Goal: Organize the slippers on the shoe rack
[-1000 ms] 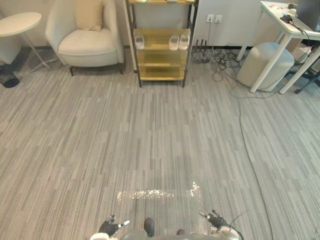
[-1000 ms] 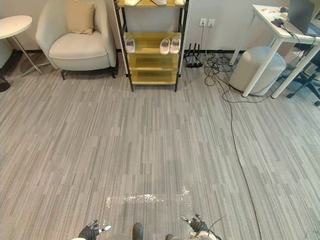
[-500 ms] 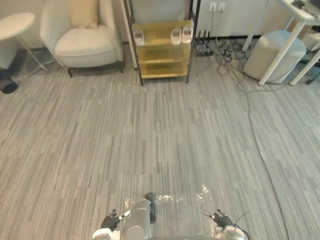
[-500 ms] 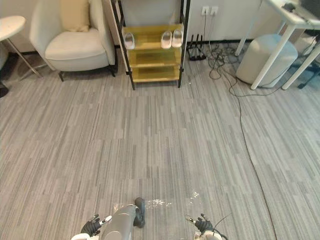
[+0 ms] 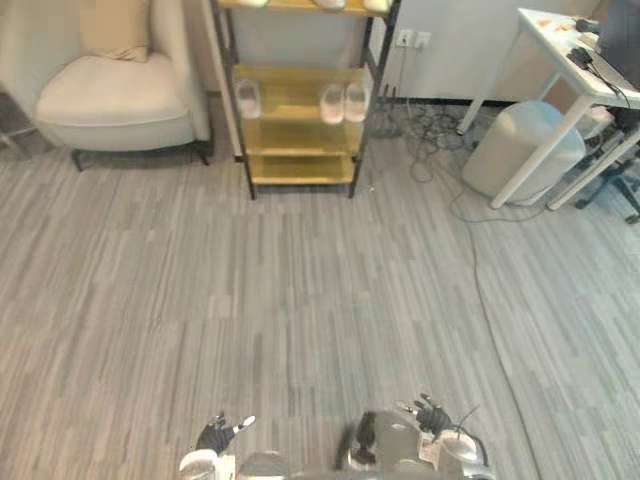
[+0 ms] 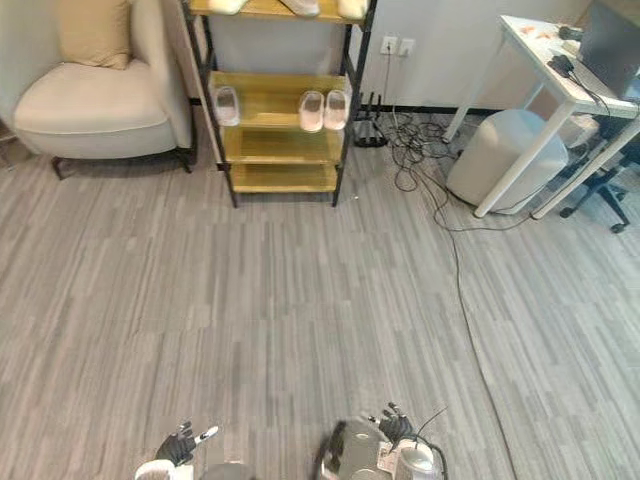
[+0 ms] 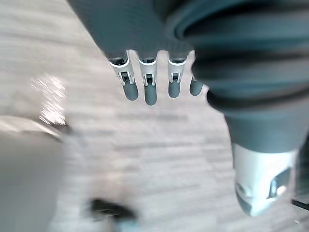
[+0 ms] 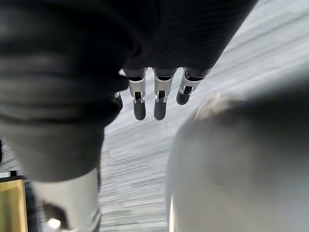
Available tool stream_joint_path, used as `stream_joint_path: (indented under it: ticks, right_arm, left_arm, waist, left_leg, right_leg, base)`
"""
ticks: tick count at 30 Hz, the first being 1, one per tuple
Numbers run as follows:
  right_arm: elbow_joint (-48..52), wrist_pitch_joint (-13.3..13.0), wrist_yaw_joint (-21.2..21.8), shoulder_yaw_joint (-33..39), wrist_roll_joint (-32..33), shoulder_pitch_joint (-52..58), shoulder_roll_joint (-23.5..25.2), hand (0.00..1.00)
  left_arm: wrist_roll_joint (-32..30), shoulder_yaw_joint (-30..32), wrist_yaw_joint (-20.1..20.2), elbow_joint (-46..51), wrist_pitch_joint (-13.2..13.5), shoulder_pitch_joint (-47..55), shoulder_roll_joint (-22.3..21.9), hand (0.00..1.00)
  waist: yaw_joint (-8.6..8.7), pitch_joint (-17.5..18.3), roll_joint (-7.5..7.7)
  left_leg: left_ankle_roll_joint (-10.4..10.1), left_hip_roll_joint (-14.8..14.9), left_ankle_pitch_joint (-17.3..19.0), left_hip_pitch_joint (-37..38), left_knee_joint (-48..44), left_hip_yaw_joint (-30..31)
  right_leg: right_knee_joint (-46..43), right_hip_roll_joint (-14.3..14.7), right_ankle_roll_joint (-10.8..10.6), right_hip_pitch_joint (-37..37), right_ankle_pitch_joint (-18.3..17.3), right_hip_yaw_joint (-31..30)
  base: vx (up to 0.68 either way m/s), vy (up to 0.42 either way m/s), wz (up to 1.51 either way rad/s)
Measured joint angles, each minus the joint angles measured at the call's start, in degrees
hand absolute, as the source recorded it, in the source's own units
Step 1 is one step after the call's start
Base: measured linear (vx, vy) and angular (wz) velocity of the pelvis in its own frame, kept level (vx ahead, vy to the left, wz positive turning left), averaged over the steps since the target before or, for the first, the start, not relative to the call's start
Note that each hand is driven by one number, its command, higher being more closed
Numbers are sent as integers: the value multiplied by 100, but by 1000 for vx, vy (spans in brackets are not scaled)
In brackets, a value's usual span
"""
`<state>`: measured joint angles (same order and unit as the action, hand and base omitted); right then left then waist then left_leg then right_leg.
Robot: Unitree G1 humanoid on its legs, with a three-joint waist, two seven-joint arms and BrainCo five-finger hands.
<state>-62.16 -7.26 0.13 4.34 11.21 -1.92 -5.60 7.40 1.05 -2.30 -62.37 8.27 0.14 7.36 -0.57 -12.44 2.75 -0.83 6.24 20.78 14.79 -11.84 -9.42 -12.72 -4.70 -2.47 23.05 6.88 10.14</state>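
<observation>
A black-framed shoe rack [image 5: 300, 125] with yellow shelves stands against the far wall. On its middle shelf lie a single pale slipper [image 5: 248, 97] at the left and a pair of pale slippers [image 5: 343, 101] at the right. More slippers [image 6: 300, 6] rest on the top shelf. My left hand [image 5: 215, 437] and my right hand [image 5: 430, 415] hang low over the grey floor, far from the rack. Both are open and hold nothing, with straight fingers [image 7: 147, 89] in the left wrist view and straight fingers [image 8: 159, 101] in the right wrist view.
A cream armchair [image 5: 110, 90] stands left of the rack. To the right are a white round stool [image 5: 515, 150] and a white desk [image 5: 580, 60]. Loose cables [image 5: 470, 230] run across the striped grey floor from the wall.
The whole picture has shifted, so the camera has moved; the rack now sits further left in view. Both hands stay low and open.
</observation>
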Motion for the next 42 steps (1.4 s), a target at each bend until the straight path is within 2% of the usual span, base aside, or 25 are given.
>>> stream_joint_path:
  ticks: [1, 2, 3, 4, 5, 6, 7, 9, 10, 12, 14, 16, 17, 18, 20, 23, 25, 26, 28, 32, 35, 36, 37, 40, 42]
  right_arm:
    - [7, -4, -1, 10, 5, -10, -13, 0]
    - [0, 2, -4, 7, -15, -112, -77, 0]
    - [2, -3, 8, 83, -25, -153, -121, 0]
    - [-3, 3, 10, 159, -36, -153, -120, 0]
    - [5, 4, 7, 264, -22, -153, -89, 0]
    - [22, 19, -10, 210, -1, -129, -60, 0]
    - [29, 37, -27, 170, 1, -35, -78, 0]
    - [30, 54, -40, 151, 7, -4, -5, 0]
    - [-3, 56, -60, 158, 10, 31, 91, 0]
    - [-36, 58, -75, 118, 15, -61, 124, 0]
    - [-62, 77, -82, 125, 15, -253, 157, 0]
    - [-63, 65, -94, 126, 13, -244, 102, 0]
    - [-157, 63, -115, 110, 10, -223, 75, 0]
    - [-201, 68, -120, 107, 11, -229, 96, 0]
    - [-249, 85, -114, -10, 1, -158, 256, 0]
    - [-257, 86, -106, -5, -9, -85, 290, 0]
    - [-257, 85, -48, -21, -12, -42, 345, 0]
    - [-230, 81, -15, -21, -12, -35, 331, 0]
    - [-217, 64, -9, -9, -11, -36, 275, 0]
    - [-208, 19, -4, -4, -9, -106, 248, 0]
    - [-227, 21, -8, -4, -9, -73, 207, 0]
    - [-244, 36, -6, -4, -9, 2, 194, 0]
    - [-249, 54, -1, 4, -8, 33, 85, 0]
    - [-279, 67, -6, 240, -10, 88, 3, 0]
    - [-269, 79, -15, 246, -9, 112, -16, 0]
  left_arm:
    - [-1, 7, 3, -21, -1, -18, -52, 0]
    - [-3, 21, 7, -62, -3, -72, -234, 0]
    - [-45, 30, 17, -74, 6, -99, -395, 0]
    - [-60, 42, 17, -74, 6, -101, -441, 0]
    - [-65, 235, 27, -80, 4, -112, -504, 0]
    - [-61, 488, 17, -61, -12, -127, -561, 0]
    - [-61, 643, 19, 66, -3, -102, -576, 0]
    - [-51, 684, 13, 180, 5, -61, -510, 0]
    - [-50, 663, 18, 252, 16, -40, -422, 0]
    - [11, 649, 17, 356, 37, -53, -418, 0]
    - [67, 652, 16, 377, 65, -108, -431, 0]
    - [71, 612, 20, 318, 96, -109, -485, 0]
    - [156, 584, 21, 278, 100, -74, -546, 0]
    - [178, 585, 21, 260, 103, -77, -542, 0]
    - [182, 590, 37, 258, 107, -140, -354, 0]
    - [181, 655, 41, 220, 96, -147, -355, 0]
    - [165, 519, 43, 173, 36, -132, -267, 0]
    - [158, 360, 43, 132, -9, -137, -177, 0]
    - [158, 146, 41, 13, -28, -124, -97, 0]
    - [162, 113, 39, -23, -43, -117, -147, 0]
    - [160, -37, 43, -5, -29, -135, -139, 0]
    - [160, -22, 37, -12, -27, -115, -139, 0]
    - [158, 12, 31, -44, -37, -126, -192, 0]
    - [148, 31, 47, -113, -27, -49, -406, 0]
    - [104, 211, 118, -100, -26, -77, -489, 0]
  waist:
    - [24, -7, -8]
    - [19, -20, -273]
    - [36, -19, -475]
    - [21, -6, -533]
    - [24, -60, -604]
    - [33, -157, -721]
    - [-77, -207, -755]
    - [-198, -212, -671]
    - [-230, -157, -478]
    - [-336, -128, -491]
    - [-368, -186, -450]
    - [-389, -164, -494]
    - [-521, -111, -631]
    - [-546, -106, -601]
    - [-535, -74, -208]
    - [-552, -71, -155]
    - [-545, -37, -56]
    - [-498, -26, 4]
    - [-422, -31, 17]
    - [-227, -49, -41]
    - [-190, -36, 18]
    - [-180, -13, 43]
    - [-172, 0, -56]
    - [-132, 160, -485]
    - [-130, 150, -551]
  left_leg:
    - [-13, 48, 6, 70, -20, 99]
    - [-121, 291, -74, 96, -111, 243]
    - [-396, 486, -346, -31, -525, 510]
    - [-436, 561, -513, -137, -821, 602]
    - [-455, 675, -912, -445, -1706, 813]
    - [-503, 941, -1822, -1126, -3359, 998]
    - [-470, 1274, -1536, -1726, -4767, 729]
    - [-470, 1357, -1251, -2148, -5266, 396]
    - [-415, 1265, -955, -2681, -5189, 44]
    - [-399, 1102, -653, -3199, -4545, -272]
    - [-334, 544, -676, -3498, -2856, -433]
    - [-303, -23, -1404, -3410, -572, -310]
    - [-176, -103, -2478, -3247, 99, -146]
    - [0, -141, -2601, -3225, 93, -147]
    - [319, -505, -2128, -3270, -246, -139]
    - [398, -589, -1462, -3086, -828, -99]
    - [379, -724, -1132, -2611, -771, -64]
    - [390, -818, -1048, -2328, -638, -32]
    - [463, -904, -989, -1726, -347, 53]
    - [502, -744, -955, -913, 161, 389]
    - [244, -691, -762, -646, 341, 597]
    - [173, -712, -556, -554, 260, 757]
    - [96, -577, -384, -430, 148, 890]
    - [-147, -224, -240, -533, -319, 1057]
    - [-412, -1, -206, -1081, -1844, 951]
  right_leg:
    - [-74, 24, 314, -27, 128, -33]
    - [-389, 205, 291, -26, -215, 51]
    - [-724, 330, 524, -19, -559, 209]
    - [-813, 398, 568, -64, -731, 243]
    - [-767, 513, 596, -335, -964, 371]
    - [-343, 693, 638, -994, -1115, 436]
    - [50, 877, 739, -1700, -1223, 458]
    - [283, 893, 802, -2149, -1354, 434]
    - [553, 843, 731, -2530, -1364, 392]
    - [807, 816, 715, -2848, -1363, 289]
    - [982, 613, 519, -3171, -1486, 168]
    - [1138, 441, 337, -3499, -1679, 121]
    - [1202, 490, 141, -3717, -1943, -73]
    - [1203, 466, 124, -3746, -1973, -119]
    - [1018, 126, 99, -3840, -2015, -123]
    - [-516, -56, -51, -3537, -2094, -229]
    - [-2729, -285, -770, -2710, -1893, -447]
    - [-3607, -396, -788, -2343, -1912, -416]
    - [-4311, -537, -441, -1856, -2114, -31]
    - [-2409, -177, -50, -1259, -2405, 444]
    - [142, 164, -106, -1102, -1238, -228]
    - [267, 177, -64, -1151, -485, -391]
    - [141, 271, 176, -1259, -360, -378]
    - [280, 500, 323, -1556, -658, -35]
    - [583, 618, 440, -2020, -781, 165]
  base:
    - [689, -306, 43]
    - [650, -273, 13]
    - [497, -205, 3]
    - [618, -248, 16]
    - [586, -225, 25]
    - [790, -286, 27]
    - [645, -207, 17]
    - [408, -105, 1]
    - [389, -101, -2]
    - [557, -54, -31]
    - [567, 57, -35]
    - [515, 191, -34]
    - [530, 221, -43]
    - [524, 228, -23]
    - [528, 196, 31]
    - [402, 152, 22]
    - [460, 183, 4]
    - [427, 117, 22]
    - [477, 76, 30]
    - [455, -34, 42]
    - [390, -122, 57]
    - [447, -210, 57]
    - [460, -230, 45]
    - [542, -248, 46]
    - [397, -167, 49]
